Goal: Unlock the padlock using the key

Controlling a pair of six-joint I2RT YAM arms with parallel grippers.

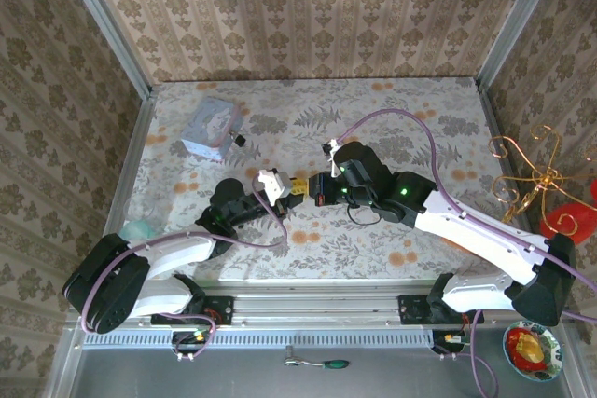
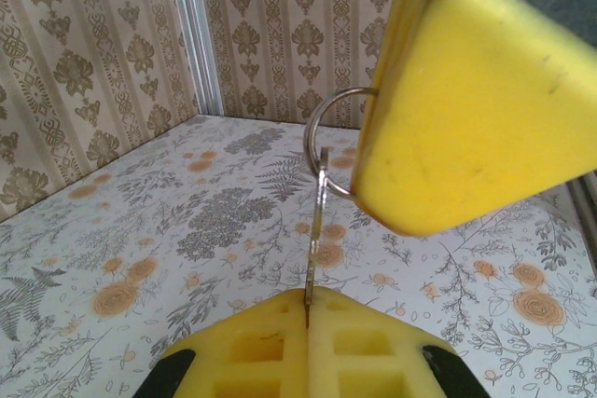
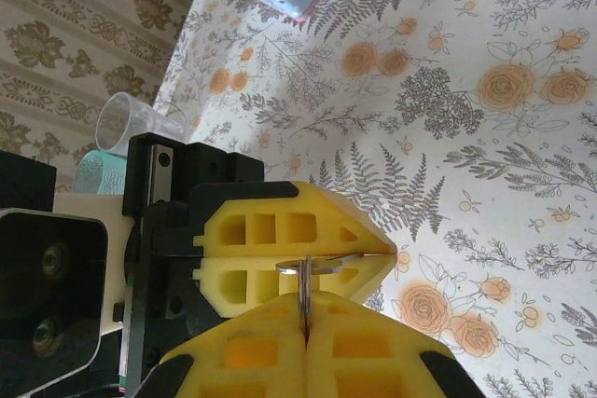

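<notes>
Top cam: left claw (image 1: 291, 187) and right claw (image 1: 313, 189) were shut nose to nose over the tabletop (image 1: 401, 104), with the padlock (image 1: 238, 140) well apart, just beside the blue tin (image 1: 210, 126). Left wrist: the skinny key (image 2: 315, 230) was pinched by its tip in the left claw. Right wrist: the right claw clamped its ring (image 3: 306, 277). Looked like a regrasp to me. Next, one claw needs to let go.

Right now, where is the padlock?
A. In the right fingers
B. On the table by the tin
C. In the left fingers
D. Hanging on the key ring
B: the padlock lies right beside the tin, with nothing gripping it.
</notes>
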